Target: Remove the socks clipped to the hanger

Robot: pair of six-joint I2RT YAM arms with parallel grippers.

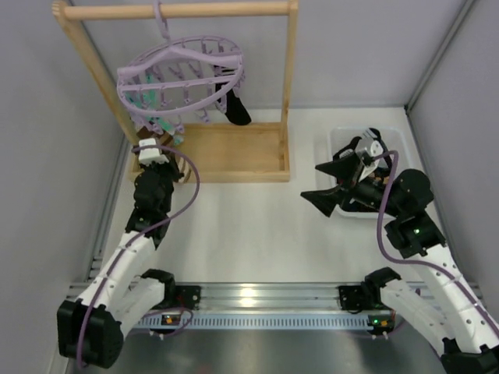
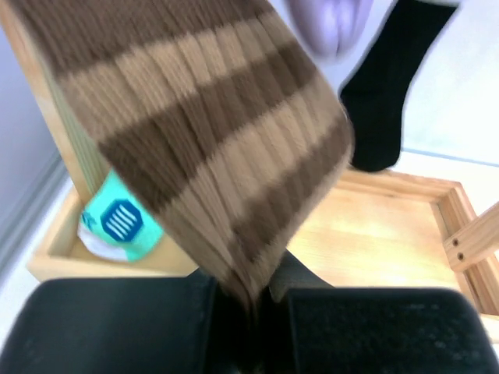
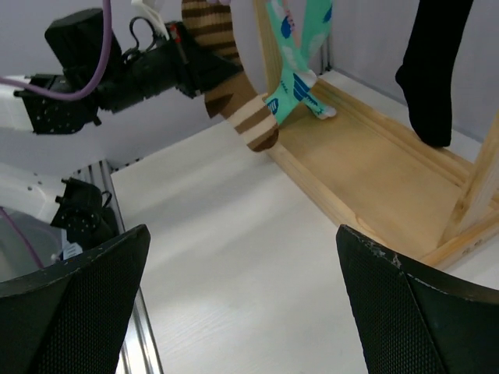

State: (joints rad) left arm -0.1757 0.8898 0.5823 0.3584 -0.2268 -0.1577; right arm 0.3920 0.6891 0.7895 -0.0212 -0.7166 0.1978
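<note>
left claw [image 2: 251, 302] clamped on the striped sock [image 2: 203, 132] — just below the hanger [image 1: 123, 80], right claw [image 3: 242, 238] spread wide — well away

Rack [image 1: 234, 148] at table's [image 1: 249, 234] far left. Hanger [image 1: 183, 74] hooked on rack's top bar, tilted. Socks hang under it over rack base: one at right [image 1: 236, 109], rest at left [image 1: 160, 125]. Left gripper [image 1: 152, 149] at rack's near-left corner, pinching nearest sock [image 2: 203, 140]. Bin [image 1: 398, 136] at far right. Right gripper [image 1: 323, 183] just left of bin, jaws apart.

We see a white table [image 1: 249, 226] boxed in by grey walls [image 1: 351, 54], with a wooden rack [image 1: 234, 148] standing at its far side.
</note>
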